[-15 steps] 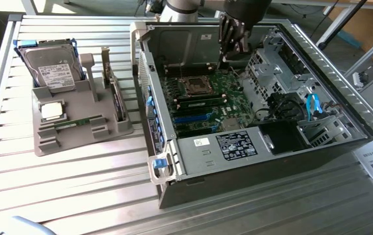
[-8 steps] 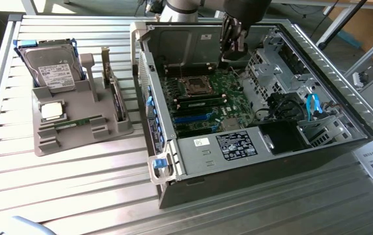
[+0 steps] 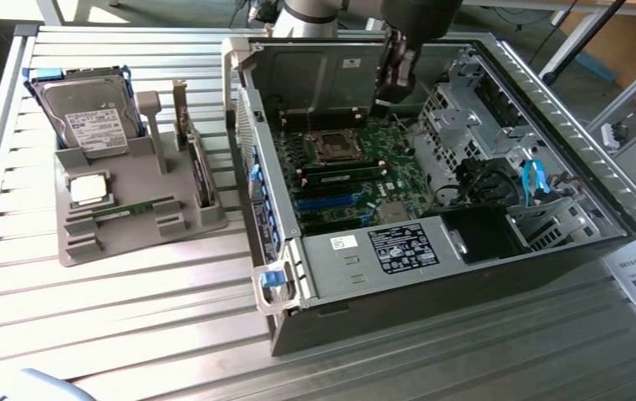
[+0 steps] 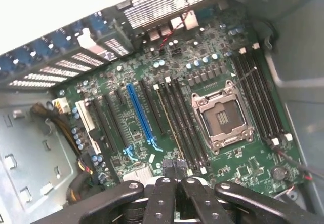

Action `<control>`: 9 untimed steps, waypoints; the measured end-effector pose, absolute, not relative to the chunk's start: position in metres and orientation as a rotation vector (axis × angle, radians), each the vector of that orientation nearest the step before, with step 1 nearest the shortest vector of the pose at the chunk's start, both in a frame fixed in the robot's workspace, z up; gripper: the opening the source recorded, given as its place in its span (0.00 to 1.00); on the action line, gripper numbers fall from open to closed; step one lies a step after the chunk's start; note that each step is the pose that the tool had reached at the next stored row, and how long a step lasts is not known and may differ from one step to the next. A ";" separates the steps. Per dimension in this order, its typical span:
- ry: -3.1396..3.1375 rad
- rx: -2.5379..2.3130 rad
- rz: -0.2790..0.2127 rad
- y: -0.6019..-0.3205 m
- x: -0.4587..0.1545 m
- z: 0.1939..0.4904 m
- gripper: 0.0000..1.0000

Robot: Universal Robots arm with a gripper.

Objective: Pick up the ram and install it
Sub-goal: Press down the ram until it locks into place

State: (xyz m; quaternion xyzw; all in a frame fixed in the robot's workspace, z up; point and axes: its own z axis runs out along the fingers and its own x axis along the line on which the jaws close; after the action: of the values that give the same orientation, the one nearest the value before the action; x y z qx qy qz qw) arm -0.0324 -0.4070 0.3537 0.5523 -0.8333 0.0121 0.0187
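1. Gripper (image 4: 175,176) of mine hangs inside the open computer case (image 3: 541,92), over the motherboard (image 4: 212,72). Its fingers are pressed together with nothing between them.
2. One ram (image 4: 171,127) stick looks like it sits in a long slot beside the bare processor socket (image 4: 223,118). I think that part is done.
3. Another ram stick (image 3: 130,209) lies in the grey holder tray (image 3: 106,242) outside the case, near the hard drive (image 3: 86,117). I have not picked that one up yet.
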 end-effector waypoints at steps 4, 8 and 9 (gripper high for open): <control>-2.641 1.629 0.036 -0.407 -0.032 0.354 0.10; -2.693 1.540 0.034 -0.407 -0.032 0.354 0.10; -2.705 1.519 0.033 -0.407 -0.032 0.354 0.10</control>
State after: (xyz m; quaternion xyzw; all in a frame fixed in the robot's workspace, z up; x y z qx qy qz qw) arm -0.0325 -0.4070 0.3535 0.4895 -0.8717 0.0107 0.0197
